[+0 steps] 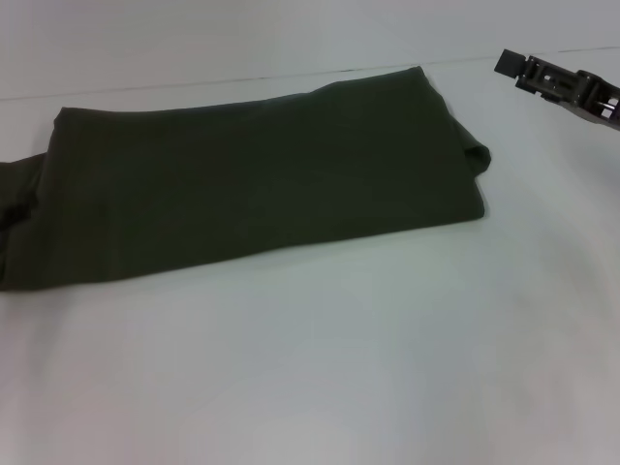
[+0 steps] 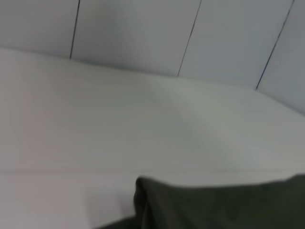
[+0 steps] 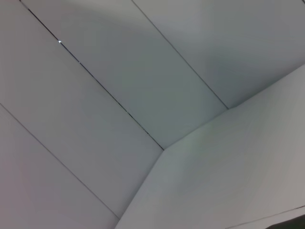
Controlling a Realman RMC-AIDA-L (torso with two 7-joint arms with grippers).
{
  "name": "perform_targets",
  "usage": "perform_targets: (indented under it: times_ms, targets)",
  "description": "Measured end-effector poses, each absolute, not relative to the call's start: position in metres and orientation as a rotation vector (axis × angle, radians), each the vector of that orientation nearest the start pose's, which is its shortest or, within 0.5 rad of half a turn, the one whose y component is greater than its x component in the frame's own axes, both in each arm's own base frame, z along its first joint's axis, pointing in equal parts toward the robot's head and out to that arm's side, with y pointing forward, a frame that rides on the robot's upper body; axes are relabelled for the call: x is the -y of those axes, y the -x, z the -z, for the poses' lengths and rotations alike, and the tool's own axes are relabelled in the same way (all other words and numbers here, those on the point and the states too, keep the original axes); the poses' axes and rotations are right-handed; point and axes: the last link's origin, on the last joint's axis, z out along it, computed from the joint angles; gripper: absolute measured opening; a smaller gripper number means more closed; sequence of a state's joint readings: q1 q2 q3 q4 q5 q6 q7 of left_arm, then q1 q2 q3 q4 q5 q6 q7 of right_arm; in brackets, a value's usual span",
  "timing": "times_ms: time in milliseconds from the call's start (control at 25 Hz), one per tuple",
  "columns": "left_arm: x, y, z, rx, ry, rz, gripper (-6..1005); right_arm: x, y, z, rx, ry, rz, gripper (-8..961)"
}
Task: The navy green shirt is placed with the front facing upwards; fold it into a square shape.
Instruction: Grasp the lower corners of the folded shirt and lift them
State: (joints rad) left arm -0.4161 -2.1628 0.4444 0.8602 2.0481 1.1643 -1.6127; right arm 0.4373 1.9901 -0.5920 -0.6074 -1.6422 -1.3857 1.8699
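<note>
Currently the navy green shirt (image 1: 262, 184) lies on the white table (image 1: 320, 358) as a long folded band, plain dark side up, with no lettering visible. It runs from the table's left edge, where bunched fabric leaves the head view, toward the far right, where a rounded fold marks its end.

Right gripper (image 1: 509, 63): raised at the far right of the head view, well apart from the shirt's right end and touching no fabric. Only one dark fingertip block is clear, so the state of its jaws cannot be told.

Left gripper: its dark tip shows at the left edge of the head view, over the bunched fabric. The left wrist view shows a folded shirt corner (image 2: 214, 205) resting on the table (image 2: 119, 124) before a panelled wall (image 2: 143, 33).
</note>
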Motion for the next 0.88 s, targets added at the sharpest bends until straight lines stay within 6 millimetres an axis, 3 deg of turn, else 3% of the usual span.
perform_targets:
  times_ms: [280, 880]
  targets:
    - [-0.33, 0.356, -0.061, 1.057, 2.023, 0.472, 948, -0.355, -0.303, -0.078, -1.308, 2.025, -1.144, 929]
    - [-0.306, 0.367, -0.068, 1.16, 2.113, 0.395, 948, -0.354, -0.309, -0.078, -1.324, 2.002, -1.128, 921]
